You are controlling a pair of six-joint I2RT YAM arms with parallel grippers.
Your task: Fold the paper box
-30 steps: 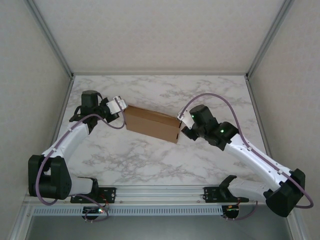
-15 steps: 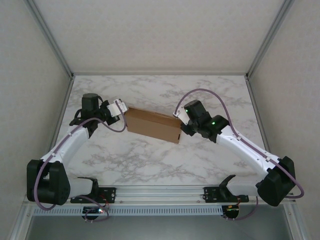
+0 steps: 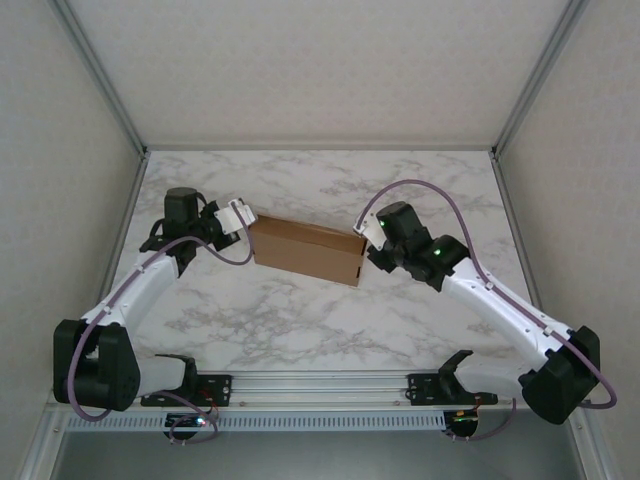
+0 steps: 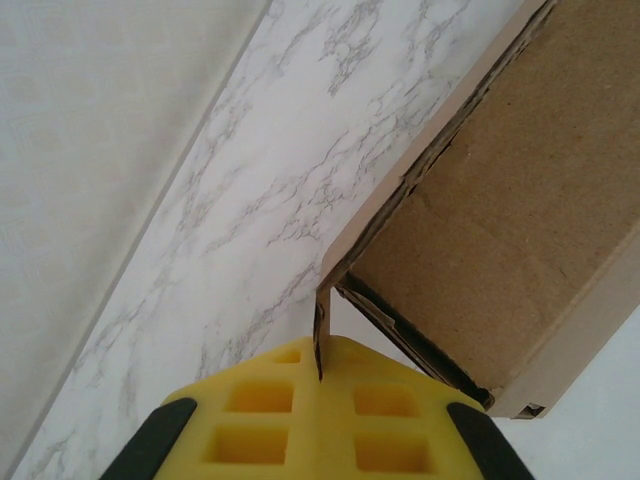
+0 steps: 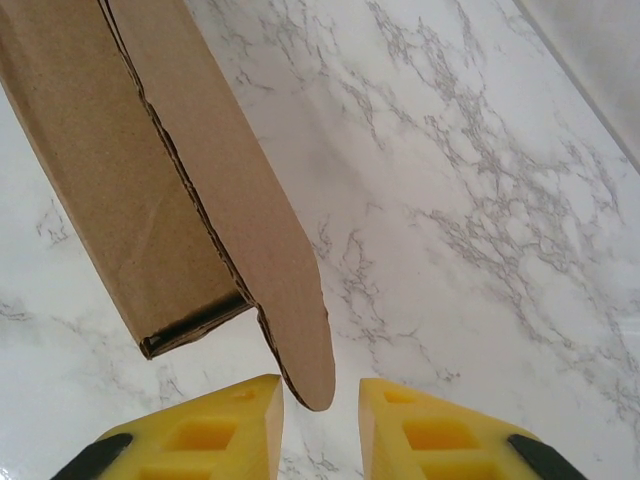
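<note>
— Cardboard first: where are we finding the box [image 3: 305, 250]?

— We are finding it lying near the middle of the table [image 3: 300, 330], slanting, with its left end sitting farther back than its right end.

— And what are we seeing the left gripper [image 3: 240, 213] doing?

— It is meeting the box's left end. In the left wrist view its yellow fingers [image 4: 250, 410] are pressing together on the edge of a thin flap [image 4: 320, 330] that is sticking out from the open corner. We are calling that a pinch on the box.

— The right gripper [image 3: 362, 233]?

— It is sitting at the right end. In the right wrist view its fingers [image 5: 420, 420] are standing apart, and a rounded flap [image 5: 295, 330] is poking its tip into the gap between them. We are not seeing the pads squeezing it.

— How much room are we getting around the edges?

— Bare marble is stretching in front of the box toward the arm bases, behind it toward the back wall [image 3: 320, 70], and off to both sides. Both long edges are lying free.
</note>
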